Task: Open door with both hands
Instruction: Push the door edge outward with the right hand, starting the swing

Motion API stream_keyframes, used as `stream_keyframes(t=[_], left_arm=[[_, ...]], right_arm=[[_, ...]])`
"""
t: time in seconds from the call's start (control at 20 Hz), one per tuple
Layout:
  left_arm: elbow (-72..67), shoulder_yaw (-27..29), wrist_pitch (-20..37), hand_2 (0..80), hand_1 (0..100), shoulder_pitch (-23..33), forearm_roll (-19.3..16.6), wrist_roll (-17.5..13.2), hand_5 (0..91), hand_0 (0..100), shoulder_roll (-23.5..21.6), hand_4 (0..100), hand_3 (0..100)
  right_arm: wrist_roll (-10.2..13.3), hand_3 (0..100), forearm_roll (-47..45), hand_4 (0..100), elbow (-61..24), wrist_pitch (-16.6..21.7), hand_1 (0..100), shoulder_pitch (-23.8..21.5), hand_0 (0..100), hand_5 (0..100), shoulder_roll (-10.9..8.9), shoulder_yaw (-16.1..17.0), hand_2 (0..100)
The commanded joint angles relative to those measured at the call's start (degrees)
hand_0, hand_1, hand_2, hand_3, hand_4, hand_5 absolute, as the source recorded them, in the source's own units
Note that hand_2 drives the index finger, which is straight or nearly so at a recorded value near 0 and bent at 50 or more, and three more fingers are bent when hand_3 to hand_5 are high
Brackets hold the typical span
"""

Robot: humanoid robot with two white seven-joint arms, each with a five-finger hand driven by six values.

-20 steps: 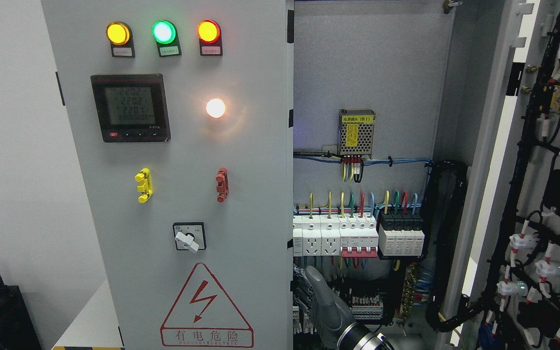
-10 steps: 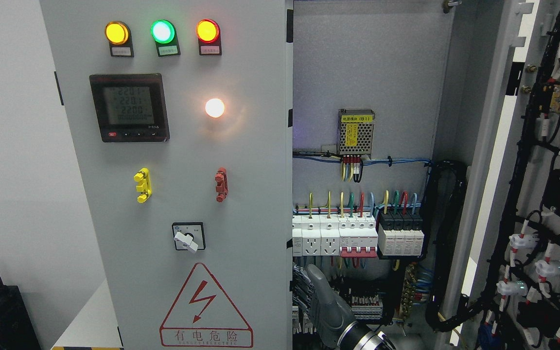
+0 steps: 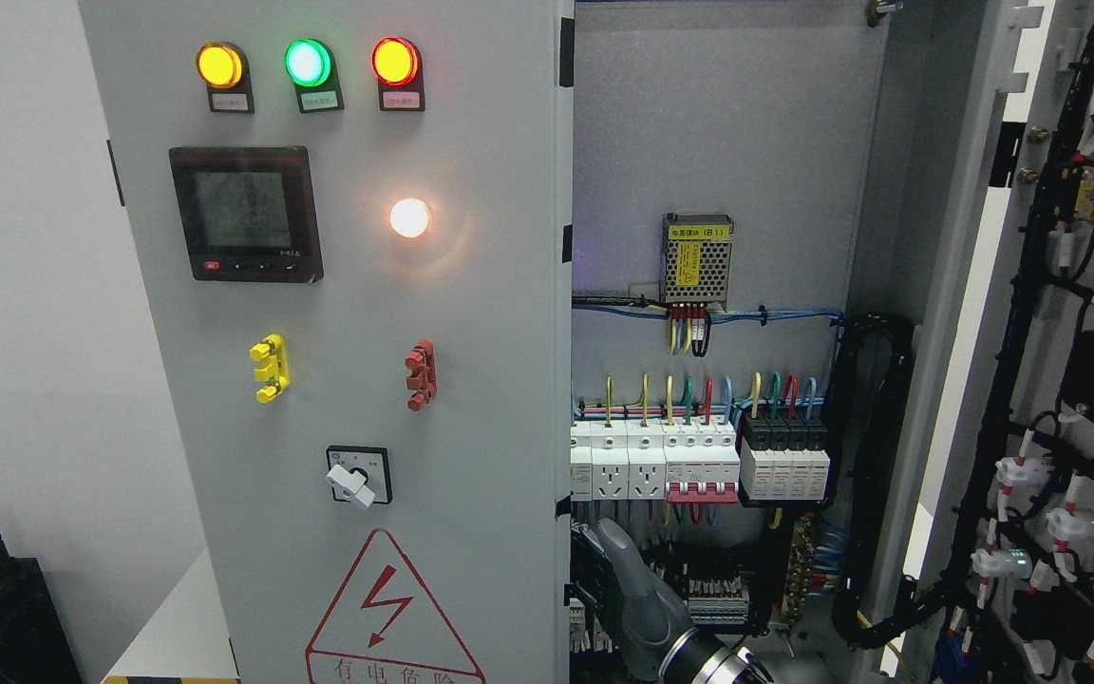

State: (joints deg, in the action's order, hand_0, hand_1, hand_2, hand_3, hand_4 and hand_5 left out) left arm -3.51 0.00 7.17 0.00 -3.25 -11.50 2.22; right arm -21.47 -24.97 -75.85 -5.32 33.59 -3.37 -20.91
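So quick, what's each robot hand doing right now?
One robot hand reaches behind the left cabinet door's edge; which arm's, and its grip, cannot be told. No other hand shows.

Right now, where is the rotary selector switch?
Head view, left door: the rotary selector switch sits low on the panel, above the red warning triangle and below the yellow handle.

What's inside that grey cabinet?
Inside the cabinet: a mesh-covered power supply, coloured wires, white breakers. The left door hides the left half; a robot hand covers some lower terminals.
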Motion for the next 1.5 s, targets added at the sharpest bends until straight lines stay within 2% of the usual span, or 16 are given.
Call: stream_keyframes(t=[0.0, 0.25, 0.35, 1.05, 1.45], left_arm=[[0.0, 0.44, 0.04, 0.0, 0, -0.53, 0.0, -0.01, 0.0, 0, -0.02, 4, 0], [0.0, 0.44, 0.04, 0.0, 0, -0.53, 0.0, -0.01, 0.0, 0, -0.02, 4, 0], [0.0, 0.44, 0.04, 0.0, 0, -0.53, 0.0, -0.01, 0.0, 0, -0.02, 4, 0], [0.0, 0.44, 0.04, 0.0, 0, -0.53, 0.0, -0.01, 0.0, 0, -0.02, 4, 0], [0.0, 0.44, 0.04, 0.0, 0, -0.53, 0.0, -0.01, 0.0, 0, -0.02, 4, 0]], right_arm=[[-2.16, 0, -0.07, 0, -0.61, -0.13, 0, -0.28, 0, 0, -0.41, -0.09, 0], [-2.88, 0, -0.6, 0, -0.79, 0.13, 0, -0.37, 0, 0, -0.32, 0.0, 0], [-4.28, 0, -2.96, 0, -1.32, 0.04, 0, -0.37, 0, 0, -0.32, -0.18, 0], [-5.16, 0, -3.41, 0, -2.81, -0.04, 0, -0.72, 0, 0, -0.06, -0.97, 0], [-6.04, 0, -3.41, 0, -3.25, -0.22, 0, -0.72, 0, 0, 0.38, -2.81, 0]])
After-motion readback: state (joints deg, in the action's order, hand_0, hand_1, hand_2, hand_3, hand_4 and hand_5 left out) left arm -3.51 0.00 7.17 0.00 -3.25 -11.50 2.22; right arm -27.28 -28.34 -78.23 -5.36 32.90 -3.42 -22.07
